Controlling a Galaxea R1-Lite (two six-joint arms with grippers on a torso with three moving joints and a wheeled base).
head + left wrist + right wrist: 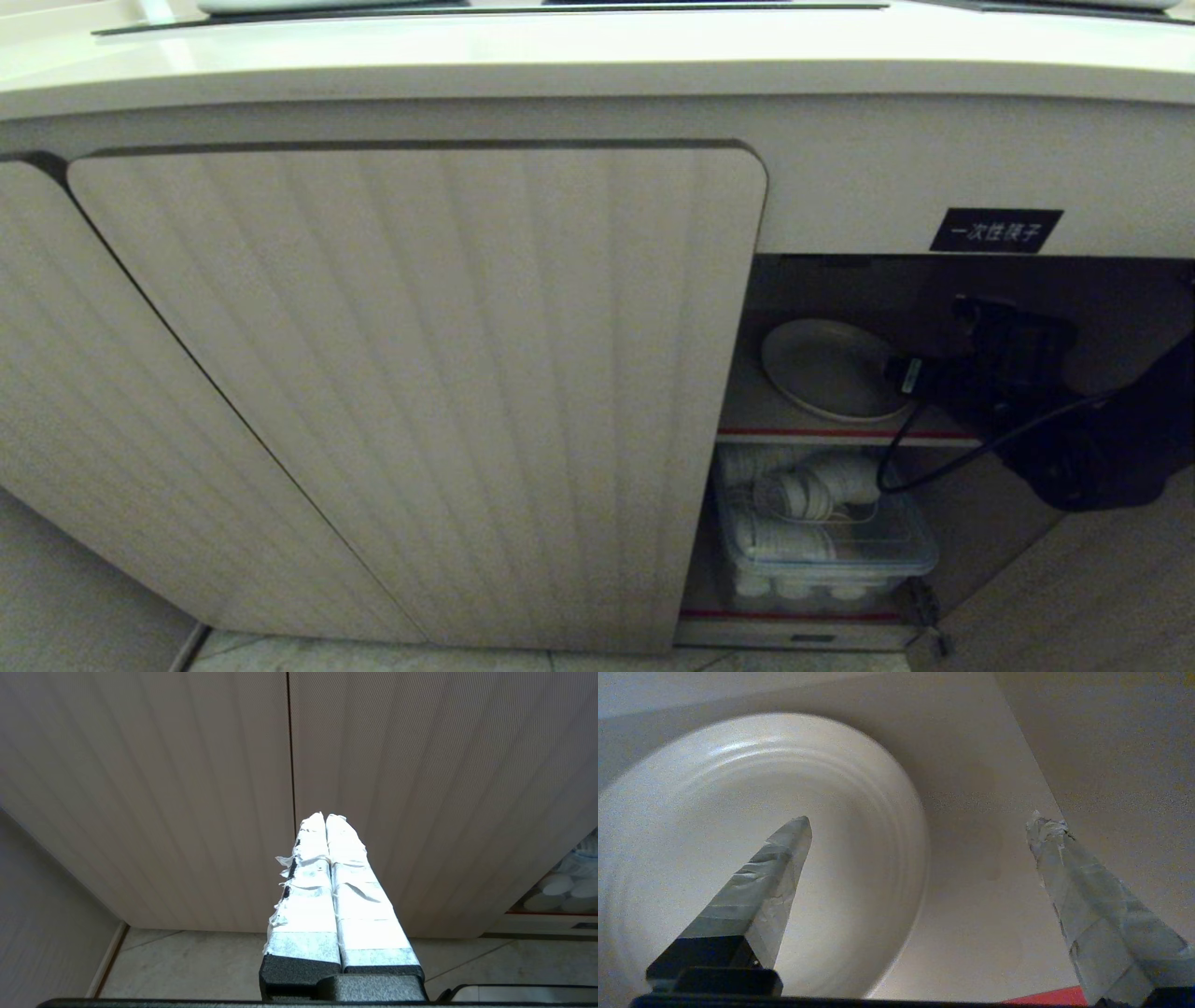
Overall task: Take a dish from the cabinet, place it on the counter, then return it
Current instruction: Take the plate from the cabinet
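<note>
materials and finishes at the cabinet

the dish point(714, 812) looks like glazed ceramic, smooth with a soft sheen and faint concentric ridges. the cabinet point(448, 373) doors show matt, ribbed wood-grain laminate. the counter point(560, 56) is smooth and slightly glossy. the right gripper point(920, 854) fingers point(775, 872) are wrapped in wrinkled, dull grey tape; the left gripper point(325, 817) wears frayed white tape over rough black plastic. a clear plastic box point(831, 551) sits low. the floor point(196, 961) looks like smooth tile.

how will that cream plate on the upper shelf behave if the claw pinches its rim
The dish looks rigid and glazed, so taped fingers may slip. Its rim is low, so there is little to pinch. It is probably breakable if dropped from the red-edged shelf.
</note>
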